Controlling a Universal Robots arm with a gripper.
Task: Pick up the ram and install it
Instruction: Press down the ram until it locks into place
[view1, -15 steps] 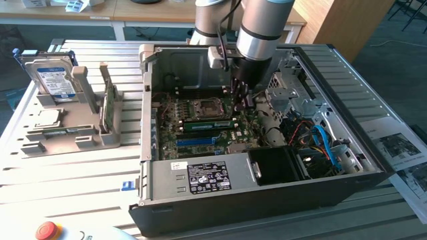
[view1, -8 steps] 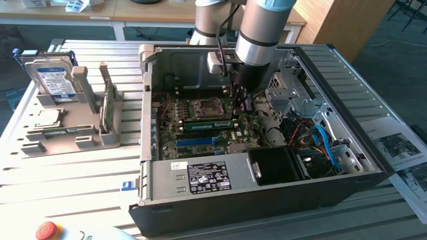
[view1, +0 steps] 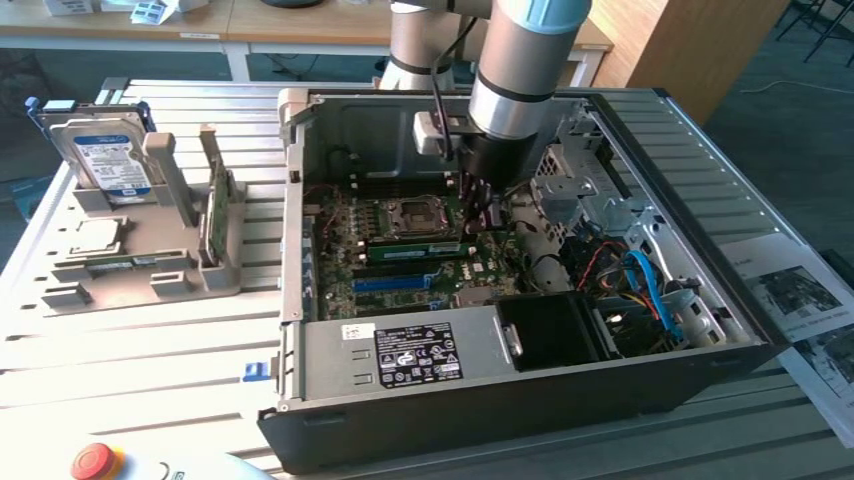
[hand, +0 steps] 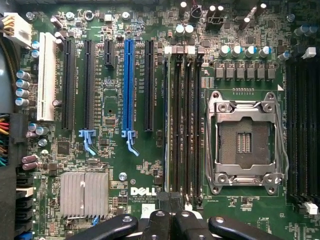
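Note:
The ram (view1: 411, 250) is a slim green stick standing on edge in a memory slot of the motherboard (view1: 387, 270), between the CPU socket (view1: 407, 215) and the blue slot (view1: 400, 283). In the wrist view the ram (hand: 166, 125) is a thin edge in the slot farthest from the CPU socket (hand: 246, 142). My gripper (view1: 490, 222) reaches down inside the open case, just above one end of the ram. Its black fingers (hand: 190, 227) are shut together, and I see nothing between them at the gripper (hand: 172, 220).
The PC case (view1: 747, 330) lies open on a slatted table, with a power supply (view1: 414, 355) at its front and cables (view1: 641, 280) on the exterior view's right. A grey holder (view1: 134, 270) on the left carries a hard drive (view1: 114, 160) and a green card (view1: 214, 215).

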